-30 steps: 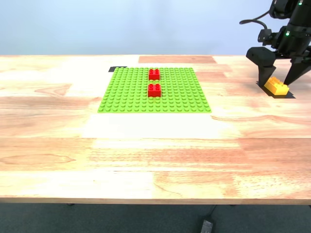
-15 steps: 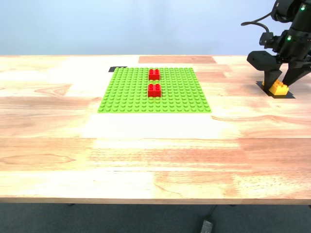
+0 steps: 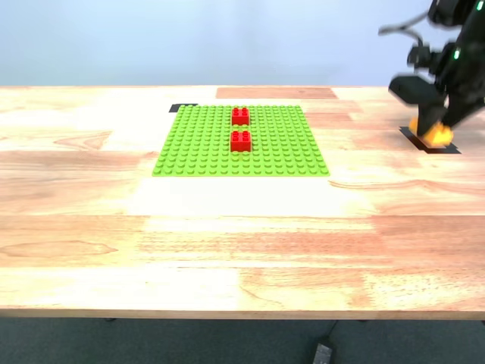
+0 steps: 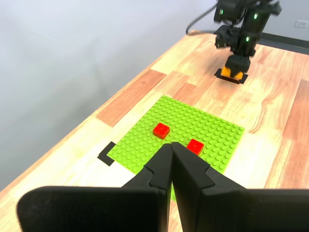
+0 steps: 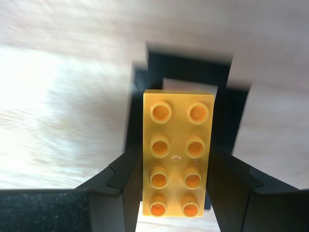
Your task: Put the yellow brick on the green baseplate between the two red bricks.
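The yellow brick (image 5: 177, 154) sits lengthwise between the two fingers of my second gripper (image 5: 176, 162), which is shut on it. In the exterior view the brick (image 3: 437, 135) and that gripper (image 3: 436, 129) are blurred at the view's right, just above a black tape mark (image 3: 430, 144). The green baseplate (image 3: 197, 144) lies mid-table, carrying the two red bricks (image 3: 240, 115) (image 3: 241, 140) one behind the other with a small gap. My first gripper (image 4: 170, 145) is shut on nothing, hanging well back from the baseplate (image 4: 217, 130).
The black tape mark (image 5: 193, 67) lies on the wood right under the held brick. Another black tape corner (image 3: 182, 108) marks the baseplate's far corner on the exterior view's left. Bare wooden table stretches between the baseplate and my second gripper.
My second gripper went from open astride the yellow brick to shut on it, and has risen slightly with the brick off the tape mark.
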Action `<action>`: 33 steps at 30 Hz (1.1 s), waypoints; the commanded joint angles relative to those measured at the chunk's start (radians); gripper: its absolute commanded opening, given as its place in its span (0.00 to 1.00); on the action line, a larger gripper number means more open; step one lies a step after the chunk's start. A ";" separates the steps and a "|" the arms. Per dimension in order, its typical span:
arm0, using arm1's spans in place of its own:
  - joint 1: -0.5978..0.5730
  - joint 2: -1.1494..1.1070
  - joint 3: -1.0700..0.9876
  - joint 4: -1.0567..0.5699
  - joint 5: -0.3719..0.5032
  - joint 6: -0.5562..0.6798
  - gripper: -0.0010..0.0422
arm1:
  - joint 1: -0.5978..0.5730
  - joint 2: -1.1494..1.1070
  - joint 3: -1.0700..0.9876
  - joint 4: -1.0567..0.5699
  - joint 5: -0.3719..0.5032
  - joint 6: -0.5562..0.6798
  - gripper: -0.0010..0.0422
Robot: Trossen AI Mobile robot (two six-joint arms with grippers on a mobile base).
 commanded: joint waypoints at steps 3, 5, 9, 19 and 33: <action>0.000 0.002 0.000 0.002 0.005 -0.035 0.02 | 0.063 -0.086 0.121 -0.034 -0.062 -0.088 0.12; 0.000 0.002 0.000 0.002 0.003 -0.036 0.02 | 0.112 -0.097 0.169 -0.052 -0.082 -0.143 0.12; 0.000 0.000 0.000 0.000 0.008 -0.037 0.02 | 0.254 -0.083 0.272 -0.106 -0.138 -0.291 0.12; -0.001 -0.004 0.000 -0.006 0.008 -0.044 0.02 | 0.570 0.090 0.495 -0.191 0.019 -0.613 0.12; -0.002 -0.003 0.000 -0.021 0.008 -0.033 0.02 | 0.678 0.421 0.734 -0.227 0.021 -0.658 0.12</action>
